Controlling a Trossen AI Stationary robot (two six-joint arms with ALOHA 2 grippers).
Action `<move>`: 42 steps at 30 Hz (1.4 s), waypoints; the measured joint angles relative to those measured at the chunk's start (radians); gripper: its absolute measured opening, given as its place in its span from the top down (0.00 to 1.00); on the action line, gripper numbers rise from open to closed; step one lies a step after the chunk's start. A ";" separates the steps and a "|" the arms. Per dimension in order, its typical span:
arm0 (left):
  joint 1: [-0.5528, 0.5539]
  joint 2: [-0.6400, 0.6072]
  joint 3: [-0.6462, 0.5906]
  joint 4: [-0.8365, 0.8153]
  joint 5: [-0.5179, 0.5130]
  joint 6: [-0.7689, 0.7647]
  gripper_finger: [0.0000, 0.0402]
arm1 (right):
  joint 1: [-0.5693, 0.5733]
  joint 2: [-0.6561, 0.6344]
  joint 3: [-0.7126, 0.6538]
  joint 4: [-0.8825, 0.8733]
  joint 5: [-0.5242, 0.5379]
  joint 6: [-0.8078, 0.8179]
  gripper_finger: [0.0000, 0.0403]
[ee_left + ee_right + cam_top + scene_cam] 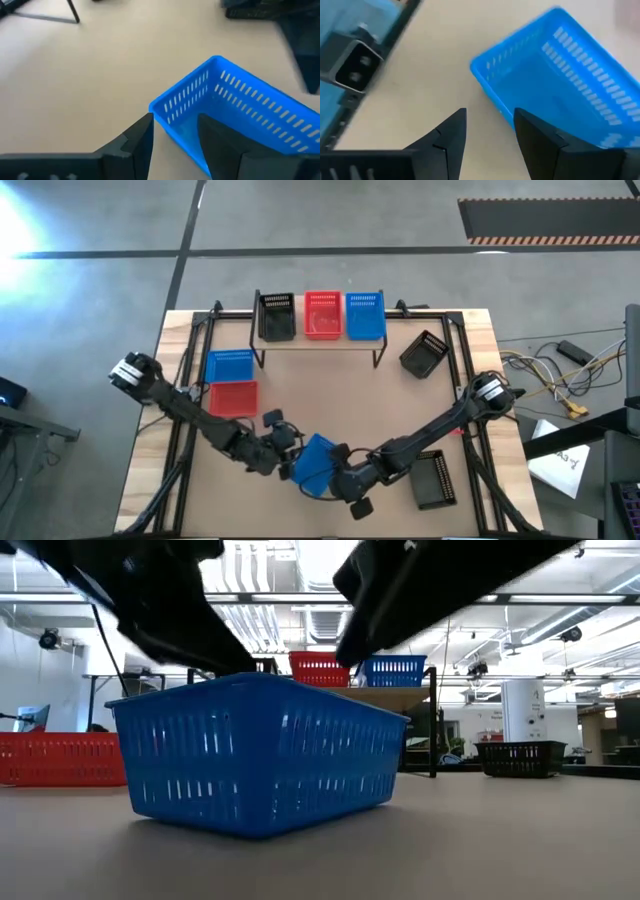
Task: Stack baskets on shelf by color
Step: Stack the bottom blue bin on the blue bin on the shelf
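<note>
A blue basket [316,460] [255,755] rests on its base on the table near the near edge, between my two grippers. My left gripper [290,463] [175,119] is open at the basket's left side, one finger outside the long side wall and one over the inside. My right gripper [335,478] [490,111] is open at the right side, straddling that wall the same way. The shelf [320,343] at the far side carries a black basket [277,315], a red one [322,313] and a blue one [365,315] side by side. My left gripper has its fingers either side of the blue basket's long side wall [167,112], coming from above at a slant; I cannot tell whether they touch it. My right gripper stands likewise astride the opposite long side wall [487,82]; whether it touches cannot be told.
A blue basket [230,365] and a red basket [233,398] lie at the table's left. One black basket [423,355] lies to the right of the shelf and another [437,478] sits by the near right corner. Bare table lies between the shelf and the grippers.
</note>
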 joint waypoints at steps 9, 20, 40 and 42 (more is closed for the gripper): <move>-0.090 -0.152 -0.032 -0.301 0.171 -0.288 0.66 | -0.006 0.000 -0.035 -0.076 0.207 0.021 0.61; -0.079 0.031 -0.194 0.269 0.090 -0.232 0.66 | -0.075 -0.035 -0.071 -0.188 0.544 0.031 0.65; 0.053 0.120 -0.147 0.513 0.058 -0.031 0.66 | 0.034 -0.130 -0.153 0.150 0.205 0.312 0.58; 0.053 0.120 -0.147 0.513 0.058 -0.030 0.66 | 0.031 -0.075 -0.142 0.169 0.190 0.311 0.55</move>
